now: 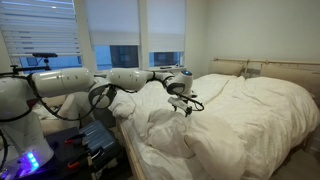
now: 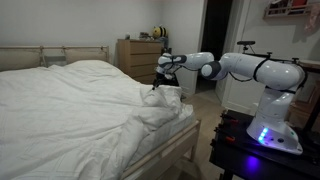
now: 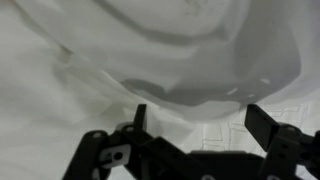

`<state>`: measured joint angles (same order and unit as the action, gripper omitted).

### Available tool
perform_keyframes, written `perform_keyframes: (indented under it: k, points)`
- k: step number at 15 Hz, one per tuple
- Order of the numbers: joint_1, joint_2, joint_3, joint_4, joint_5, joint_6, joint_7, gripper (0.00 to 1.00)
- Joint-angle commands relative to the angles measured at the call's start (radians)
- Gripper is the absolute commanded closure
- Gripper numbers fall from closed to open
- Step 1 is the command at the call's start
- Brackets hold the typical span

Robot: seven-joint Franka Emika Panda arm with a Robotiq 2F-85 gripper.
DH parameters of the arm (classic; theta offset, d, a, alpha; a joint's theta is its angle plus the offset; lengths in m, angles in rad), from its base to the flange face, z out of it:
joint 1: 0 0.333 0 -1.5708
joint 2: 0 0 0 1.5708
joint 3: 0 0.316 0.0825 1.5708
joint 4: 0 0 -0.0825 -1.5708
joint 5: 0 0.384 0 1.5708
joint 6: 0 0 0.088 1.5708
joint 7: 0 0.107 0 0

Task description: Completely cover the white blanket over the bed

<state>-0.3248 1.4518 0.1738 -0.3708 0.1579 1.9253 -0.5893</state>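
The white blanket (image 1: 250, 110) lies puffy and wrinkled over most of the bed (image 1: 275, 68), bunched into folds at the corner nearest the robot. It also shows in an exterior view (image 2: 70, 100), heaped above the bed's wooden frame (image 2: 176, 150). My gripper (image 1: 182, 103) hovers just over that bunched corner (image 2: 157, 93). In the wrist view the fingers (image 3: 200, 122) are spread wide with nothing between them. A blanket fold (image 3: 150, 50) hangs just beyond the fingertips, with a strip of quilted mattress surface (image 3: 215, 132) under it.
A wooden dresser (image 2: 140, 55) stands against the far wall beside the bed's headboard. The robot's base with a blue light (image 2: 265, 135) stands beside the bed. Windows with blinds (image 1: 110, 35) are behind the arm. A dark doorway (image 2: 215, 30) is near the dresser.
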Motion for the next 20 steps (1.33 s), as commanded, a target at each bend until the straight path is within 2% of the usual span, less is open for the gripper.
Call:
perform_keyframes:
  k: [1, 6, 7, 8, 9, 17, 20]
  points:
    - [0.003, 0.001, -0.004, 0.010, 0.003, -0.068, -0.022, 0.00]
    - [-0.012, -0.018, -0.019, -0.006, -0.006, -0.232, -0.026, 0.00]
    - [-0.016, -0.018, -0.022, -0.003, -0.006, -0.260, -0.028, 0.25]
    - [-0.018, -0.019, -0.028, -0.002, -0.009, -0.281, -0.016, 0.26]
    - [-0.021, -0.020, -0.033, -0.002, -0.010, -0.304, -0.010, 0.32]
    - [-0.044, -0.057, -0.083, -0.008, -0.041, -0.526, 0.039, 0.95]
    - [-0.053, -0.069, -0.092, -0.007, -0.048, -0.586, 0.037, 1.00]
